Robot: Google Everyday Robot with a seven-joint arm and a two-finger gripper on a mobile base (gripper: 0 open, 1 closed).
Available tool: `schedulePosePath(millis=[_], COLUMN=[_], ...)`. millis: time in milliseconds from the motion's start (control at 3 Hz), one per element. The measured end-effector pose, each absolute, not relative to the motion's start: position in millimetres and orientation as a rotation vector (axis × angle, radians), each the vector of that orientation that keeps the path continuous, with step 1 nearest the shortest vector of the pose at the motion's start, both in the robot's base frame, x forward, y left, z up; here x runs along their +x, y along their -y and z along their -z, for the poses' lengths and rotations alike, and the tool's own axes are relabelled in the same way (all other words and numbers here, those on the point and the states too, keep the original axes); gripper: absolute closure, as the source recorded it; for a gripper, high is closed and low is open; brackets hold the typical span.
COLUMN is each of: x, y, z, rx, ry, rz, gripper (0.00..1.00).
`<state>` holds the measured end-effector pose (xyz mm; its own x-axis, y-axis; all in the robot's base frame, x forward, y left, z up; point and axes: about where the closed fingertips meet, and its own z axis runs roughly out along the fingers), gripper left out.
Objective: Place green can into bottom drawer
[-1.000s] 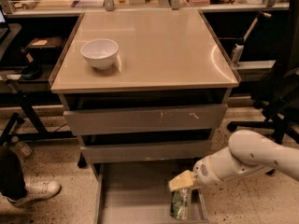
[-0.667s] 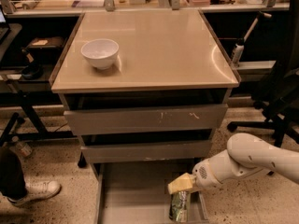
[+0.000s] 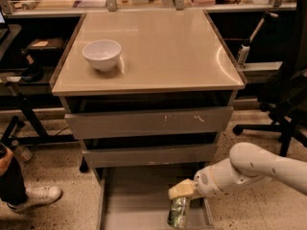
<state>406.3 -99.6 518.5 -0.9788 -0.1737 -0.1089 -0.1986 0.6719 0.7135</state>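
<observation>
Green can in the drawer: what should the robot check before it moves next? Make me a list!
1. Bottom drawer pulled open: ok.
2. Green can inside the drawer, near its right front: ok.
3. Claw shut on the can's top: ok.
4. Can resting on the drawer floor: cannot tell.
5. White bowl up on the cabinet top, out of the way: ok.
</observation>
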Motion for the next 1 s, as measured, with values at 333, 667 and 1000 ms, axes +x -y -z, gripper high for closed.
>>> schedulePosePath(millis=[333, 667, 1000], x=[420.9, 427.2, 427.2], y=[85.4, 77.9, 77.9], z=[-483.0, -449.2, -449.2], rx=[-0.201, -0.084, -0.084], ry=[-2.793, -2.774, -2.774], rz=[-1.351, -1.439, -1.439], gripper=[1.00, 1.00, 1.00])
